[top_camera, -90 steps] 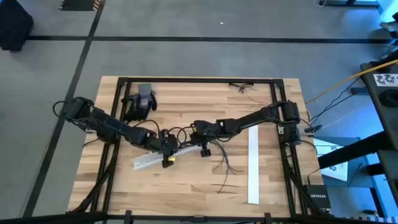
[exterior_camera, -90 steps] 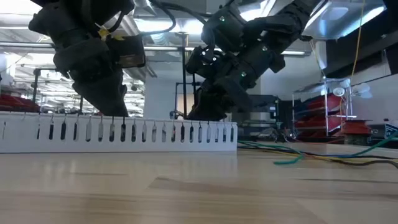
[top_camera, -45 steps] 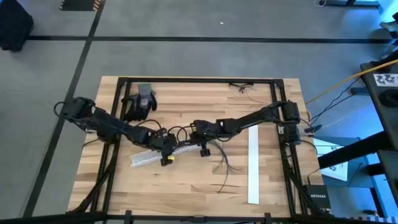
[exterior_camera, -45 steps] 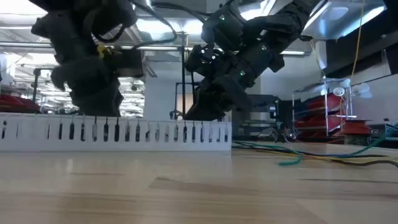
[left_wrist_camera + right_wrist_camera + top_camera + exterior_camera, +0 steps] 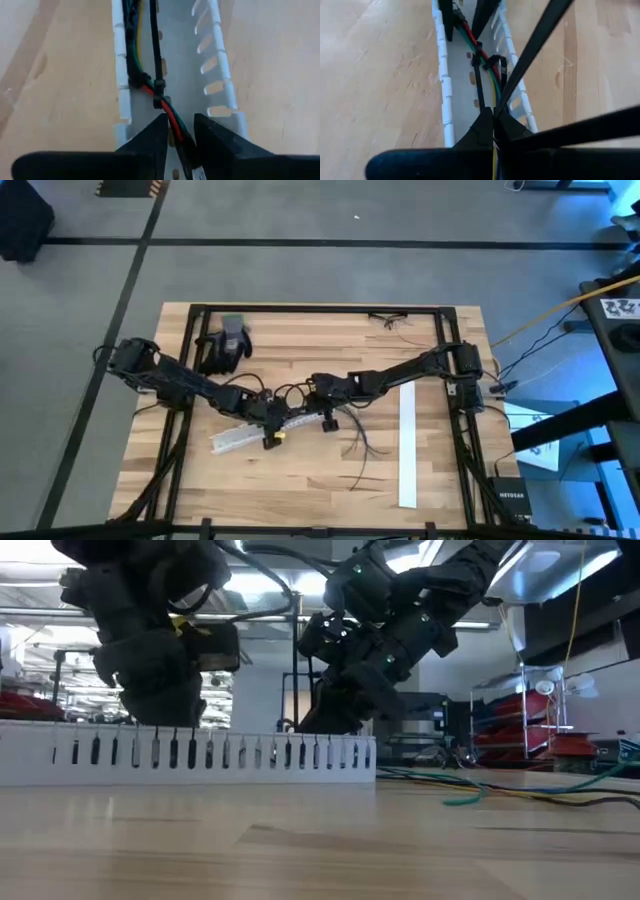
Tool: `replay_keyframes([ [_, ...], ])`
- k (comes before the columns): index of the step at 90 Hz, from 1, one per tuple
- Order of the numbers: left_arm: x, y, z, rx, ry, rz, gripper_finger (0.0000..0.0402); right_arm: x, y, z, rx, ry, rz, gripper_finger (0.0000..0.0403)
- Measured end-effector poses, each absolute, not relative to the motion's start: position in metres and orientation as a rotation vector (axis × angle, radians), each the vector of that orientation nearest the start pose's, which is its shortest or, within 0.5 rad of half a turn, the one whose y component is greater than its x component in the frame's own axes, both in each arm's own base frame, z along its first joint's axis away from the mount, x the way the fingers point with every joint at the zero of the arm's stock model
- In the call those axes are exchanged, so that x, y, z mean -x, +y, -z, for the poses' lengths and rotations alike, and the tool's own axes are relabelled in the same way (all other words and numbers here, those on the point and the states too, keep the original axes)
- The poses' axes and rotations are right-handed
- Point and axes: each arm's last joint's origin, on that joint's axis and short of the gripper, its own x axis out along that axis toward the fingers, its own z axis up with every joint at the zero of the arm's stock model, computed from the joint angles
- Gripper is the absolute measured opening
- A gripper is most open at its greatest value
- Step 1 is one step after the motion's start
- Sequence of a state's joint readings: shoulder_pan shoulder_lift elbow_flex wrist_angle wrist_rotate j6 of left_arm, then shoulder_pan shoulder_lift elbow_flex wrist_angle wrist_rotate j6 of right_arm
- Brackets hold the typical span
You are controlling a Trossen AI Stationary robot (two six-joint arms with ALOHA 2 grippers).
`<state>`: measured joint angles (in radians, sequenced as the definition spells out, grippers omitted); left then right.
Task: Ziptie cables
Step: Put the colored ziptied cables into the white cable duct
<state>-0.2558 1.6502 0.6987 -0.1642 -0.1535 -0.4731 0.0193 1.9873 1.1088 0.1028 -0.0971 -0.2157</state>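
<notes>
A white slotted duct (image 5: 240,435) lies slantwise at mid-table. In it runs a bunch of cables (image 5: 167,107), red, green, yellow and black, with a black zip tie (image 5: 159,92) around them. My left gripper (image 5: 180,127) stands over the duct's near-left part (image 5: 268,430), its fingers close on either side of the bunch. My right gripper (image 5: 494,120) is at the duct's far-right end (image 5: 322,416), shut on the same bunch. A black zip-tie tail (image 5: 535,45) crosses the right wrist view. My left gripper has the red and green strands (image 5: 176,125) between its two fingers, just past the zip tie. The fingers slant down into the duct and lie along it. The bunch lies on the duct's floor. My right gripper pinches the yellow wire and a black strand (image 5: 493,102) between its fingertips. It comes slanting from above, along the duct. The strands run from the tips straight to the zip tie (image 5: 479,62).
More loose cables (image 5: 362,445) lie on the wood right of the duct, with a second white strip (image 5: 407,445) beyond them. A grey glove (image 5: 228,340) rests at the far left. A black frame rail (image 5: 300,308) edges the table.
My left gripper has shifted a little toward the table's right edge. The slotted duct has slid along the table. My right gripper has kept still.
</notes>
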Motion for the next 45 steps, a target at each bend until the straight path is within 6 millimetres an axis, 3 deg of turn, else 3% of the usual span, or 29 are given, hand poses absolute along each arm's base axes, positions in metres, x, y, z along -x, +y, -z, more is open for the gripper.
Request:
replay_keyframes([
  [8,-0.266,-0.067,-0.113,0.172,1.096,-0.159,0.0078,-0.398,0.01,-0.127,0.174,0.762,-0.194,0.0003],
  [22,-0.259,-0.07,-0.119,0.157,1.115,-0.165,0.0014,-0.398,0.011,-0.128,0.174,0.76,-0.193,0.0003],
  [45,-0.245,-0.073,-0.137,0.233,1.123,-0.198,0.0009,-0.397,0.01,-0.128,0.211,0.785,-0.154,0.0003],
])
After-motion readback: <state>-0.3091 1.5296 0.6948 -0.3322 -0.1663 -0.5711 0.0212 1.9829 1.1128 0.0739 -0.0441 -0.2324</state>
